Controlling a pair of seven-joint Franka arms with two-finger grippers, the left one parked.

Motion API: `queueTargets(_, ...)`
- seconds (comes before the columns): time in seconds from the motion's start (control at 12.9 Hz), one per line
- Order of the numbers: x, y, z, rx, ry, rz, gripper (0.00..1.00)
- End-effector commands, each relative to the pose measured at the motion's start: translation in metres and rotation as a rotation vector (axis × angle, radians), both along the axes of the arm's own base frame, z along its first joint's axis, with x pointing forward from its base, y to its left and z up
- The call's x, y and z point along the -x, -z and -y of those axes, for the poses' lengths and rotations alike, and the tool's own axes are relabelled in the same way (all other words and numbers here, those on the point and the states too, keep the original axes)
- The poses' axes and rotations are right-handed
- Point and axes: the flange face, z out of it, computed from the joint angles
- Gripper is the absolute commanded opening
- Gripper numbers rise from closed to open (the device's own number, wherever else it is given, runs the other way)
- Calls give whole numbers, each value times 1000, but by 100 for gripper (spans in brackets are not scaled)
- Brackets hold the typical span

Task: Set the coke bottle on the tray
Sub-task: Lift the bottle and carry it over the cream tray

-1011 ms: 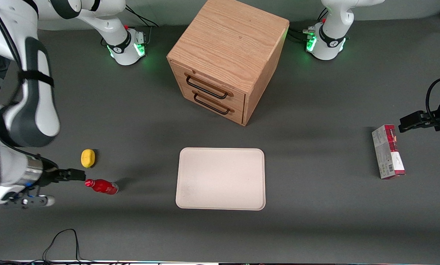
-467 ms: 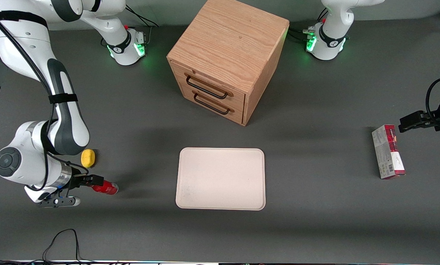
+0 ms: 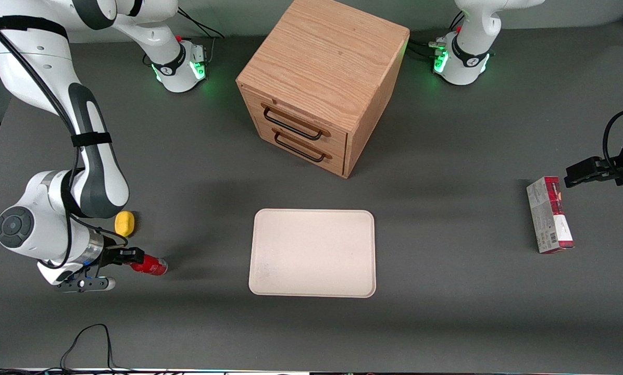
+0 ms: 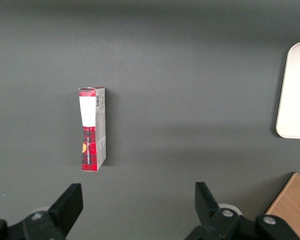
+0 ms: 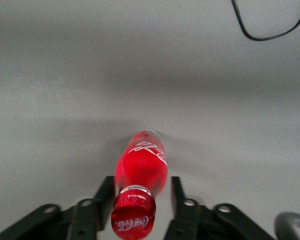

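The coke bottle (image 3: 151, 265) is small and red and stands upright on the grey table, toward the working arm's end. The cream tray (image 3: 311, 253) lies flat at the table's middle, apart from the bottle; its edge also shows in the left wrist view (image 4: 294, 95). My right gripper (image 3: 133, 256) is at the bottle's cap end. In the right wrist view the gripper (image 5: 141, 189) is open, with one finger (image 5: 106, 192) on each side of the bottle's (image 5: 142, 167) neck and the red cap pointing at the camera.
A yellow lemon-like object (image 3: 124, 223) lies beside the arm, farther from the front camera than the bottle. A wooden drawer cabinet (image 3: 322, 83) stands farther back than the tray. A red-and-grey carton (image 3: 549, 214) lies toward the parked arm's end. A black cable (image 3: 90, 338) loops near the front edge.
The right arm came straight down and the gripper moved from just short of the bottle's cap to around its neck. The bottle has stayed in place.
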Motion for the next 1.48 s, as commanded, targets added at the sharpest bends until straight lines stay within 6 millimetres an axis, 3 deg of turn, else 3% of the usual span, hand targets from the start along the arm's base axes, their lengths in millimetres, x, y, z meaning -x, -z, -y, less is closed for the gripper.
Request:
queueTargets(0.0, 2, -23, -6, -10, -9, 21, 0)
queueTargets(0.08, 1, -37, -8, -13, -13, -3, 0)
queueTargets(0.23, -2, -123, -16, -5, -33, -81, 0)
queueTargets(0.39, 9, -188, -25, 2, -53, -134, 0)
queueTargets(0.62, 25, -245, -41, 25, -87, -134, 0)
queueTargets(0.78, 28, -261, -57, 11, -113, -101, 0)
queueTargets(0.86, 27, -266, -76, -9, -133, -79, 0)
queueTargets(1.01, 25, -264, -131, -78, -65, -34, 0)
queueTargets(1.24, 25, -239, -224, -170, 58, -14, 0)
queueTargets(1.4, 33, -218, -279, -124, 57, 13, 0)
